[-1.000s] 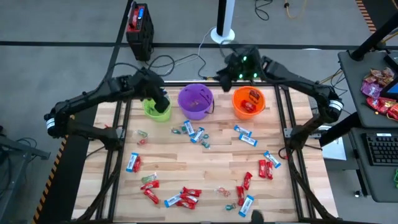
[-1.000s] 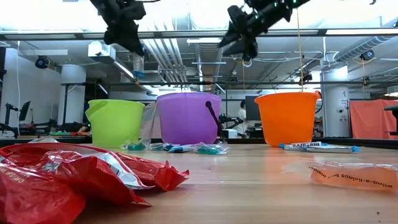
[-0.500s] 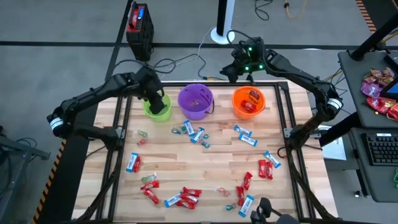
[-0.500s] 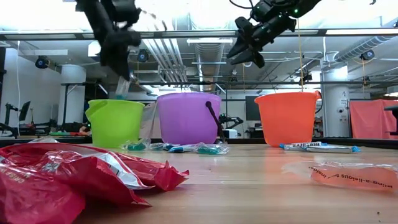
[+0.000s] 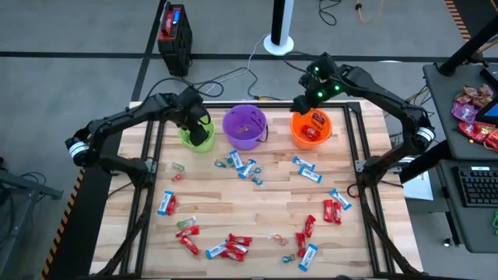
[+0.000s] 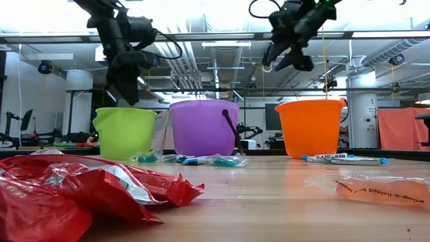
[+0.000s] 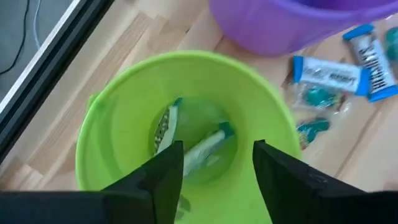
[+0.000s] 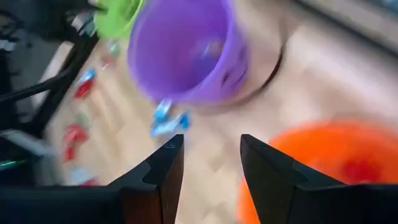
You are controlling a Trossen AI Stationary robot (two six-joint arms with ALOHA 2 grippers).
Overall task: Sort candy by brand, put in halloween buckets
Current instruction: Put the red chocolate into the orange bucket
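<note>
Lime green is the colour of the little round plastic bucket that your left claw hangs right over. Its two dark fingers stand apart with nothing between them. Down inside that bucket you can see long white candy bars with blue-teal ends.

Your right claw is up in the air by the back edge of the round orange plastic bucket. Its fingers are spread too, and they hold nothing. Red wrapped candies lie in the orange bucket.

Between those two stands the round purple plastic bucket.

Lots of red wrapped candies and blue-and-white wrapped candies lie scattered on the pale wooden table in front of the buckets.
</note>
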